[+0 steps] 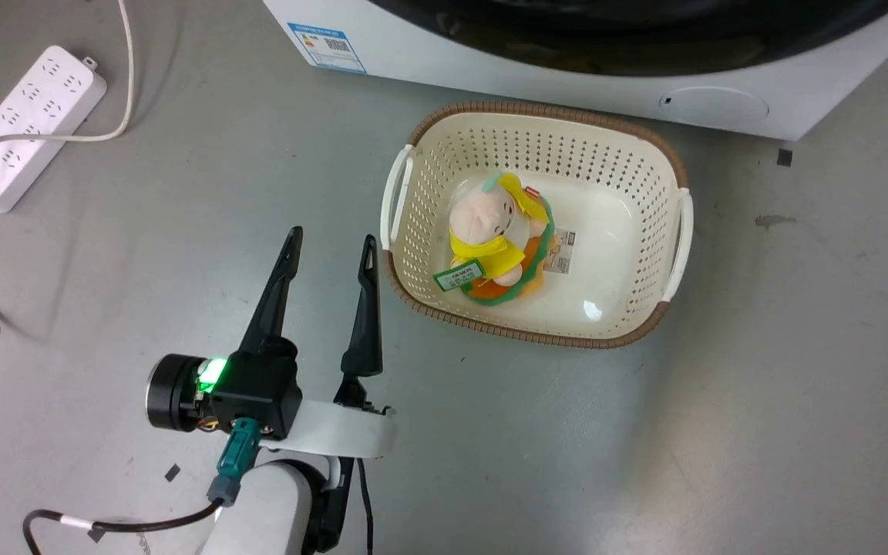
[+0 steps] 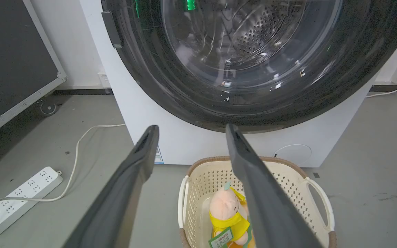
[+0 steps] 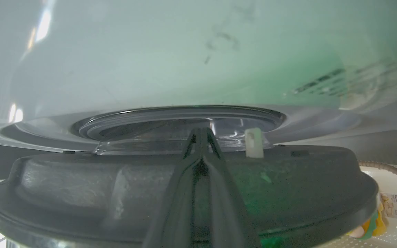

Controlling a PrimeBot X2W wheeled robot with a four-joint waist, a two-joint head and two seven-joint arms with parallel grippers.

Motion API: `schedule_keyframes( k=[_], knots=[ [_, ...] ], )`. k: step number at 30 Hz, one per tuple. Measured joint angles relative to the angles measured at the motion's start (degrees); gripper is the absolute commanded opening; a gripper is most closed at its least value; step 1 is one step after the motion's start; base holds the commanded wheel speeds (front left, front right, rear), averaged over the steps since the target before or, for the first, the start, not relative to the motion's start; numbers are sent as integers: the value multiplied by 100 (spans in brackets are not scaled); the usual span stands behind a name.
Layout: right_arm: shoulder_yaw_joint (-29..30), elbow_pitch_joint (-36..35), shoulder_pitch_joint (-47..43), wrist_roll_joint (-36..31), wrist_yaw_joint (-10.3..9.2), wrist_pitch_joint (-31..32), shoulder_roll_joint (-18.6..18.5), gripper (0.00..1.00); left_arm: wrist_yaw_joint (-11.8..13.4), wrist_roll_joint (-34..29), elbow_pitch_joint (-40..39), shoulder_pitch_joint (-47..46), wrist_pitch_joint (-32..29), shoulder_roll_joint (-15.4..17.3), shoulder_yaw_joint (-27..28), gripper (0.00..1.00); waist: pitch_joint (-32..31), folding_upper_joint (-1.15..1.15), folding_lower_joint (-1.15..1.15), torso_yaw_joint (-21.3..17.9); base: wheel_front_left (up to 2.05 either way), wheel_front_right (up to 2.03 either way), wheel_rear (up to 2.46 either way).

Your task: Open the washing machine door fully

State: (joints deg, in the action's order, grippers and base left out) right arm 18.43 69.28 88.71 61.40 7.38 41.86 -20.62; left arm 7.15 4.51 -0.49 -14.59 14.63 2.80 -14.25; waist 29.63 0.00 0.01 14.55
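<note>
**One door ajar, most of the swing left to do**

The right gripper (image 3: 202, 132) has its two fingers pressed together, tip to tip, with nothing visible between them. It points across the dark inner side of the washing machine door (image 3: 81, 186). Whether the fingers touch that surface I cannot tell. Just beyond the tips are the door's clear glass bowl (image 3: 143, 146) and a small white latch piece (image 3: 253, 143). Past those, across an open gap, is the white front of the washing machine (image 3: 184, 62). That gap suggests the door is off its latch and stands a little way out from the machine, far from fully open.

The left gripper (image 1: 332, 235) is open, its fingers spread wide and holding nothing. It hangs over the grey floor, well apart from the door and just beside a cream basket (image 1: 428, 231) with a soft toy (image 1: 494, 231) lying in it. The left wrist view shows the door's black ring and glass from the front, nearly flat against the machine.

My reading is that unlatching is done. What is left is the main part: swinging the door out on its hinge to its stop. The basket sits on the floor close in front of the machine, under the door.
</note>
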Motion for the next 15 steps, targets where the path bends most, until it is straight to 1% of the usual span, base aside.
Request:
schedule_keyframes(
  k=[5, 10, 15],
  knots=[
    [-124, 45, -237, -8, 1, 254, 16, 0, 26, 22, 48, -29, 5, 0, -1, 100, -187, 0, -1, -7, 0, 0, 0],
    [-203, -120, -906, -5, 2, 481, 98, 0, 23, 14, 111, 27, 5, 0, 25, 100, -518, 0, -1, -29, 0, 0, 0],
    [-260, -453, -1630, 58, 2, 687, 346, 0, -23, 0, 238, 233, 5, -1, 81, 100, -915, 0, -1, -84, 0, 0, 0]
  ],
)
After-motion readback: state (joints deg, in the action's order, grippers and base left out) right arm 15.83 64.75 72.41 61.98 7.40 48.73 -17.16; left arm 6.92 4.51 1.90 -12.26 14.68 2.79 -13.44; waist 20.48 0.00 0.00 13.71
